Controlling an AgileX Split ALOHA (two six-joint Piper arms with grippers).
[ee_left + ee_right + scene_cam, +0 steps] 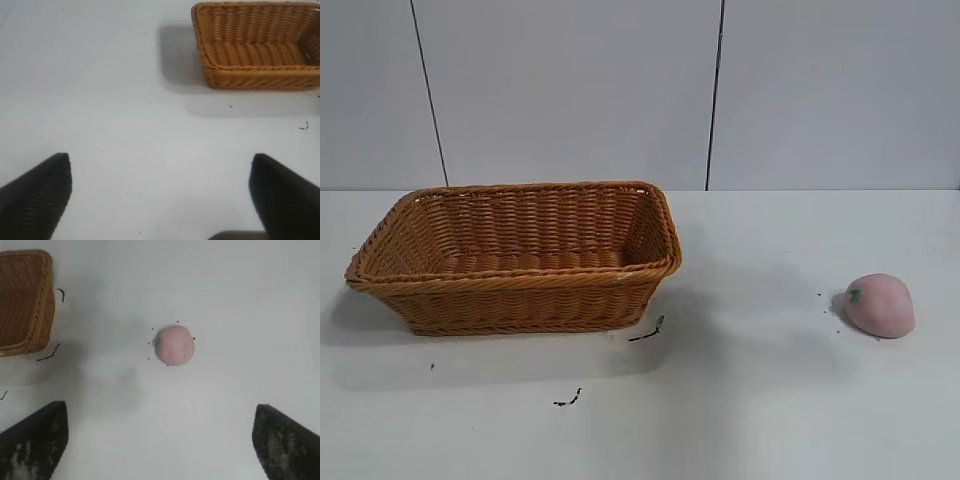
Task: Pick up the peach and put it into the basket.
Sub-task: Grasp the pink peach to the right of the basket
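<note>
Woven wicker basket (520, 255), matte smooth peach (880, 305), smooth matte table (770, 400).

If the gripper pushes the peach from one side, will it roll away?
Probably a little: the peach is rounded and lies free on the flat table. Its matte skin looks grippy, not slippery. The right gripper, open wide, should close from both sides.

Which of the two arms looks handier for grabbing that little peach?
The right: its wrist view shows the peach ahead between open jaws. The left gripper faces only the basket.

Basket (25, 300) cut off at edge
</note>
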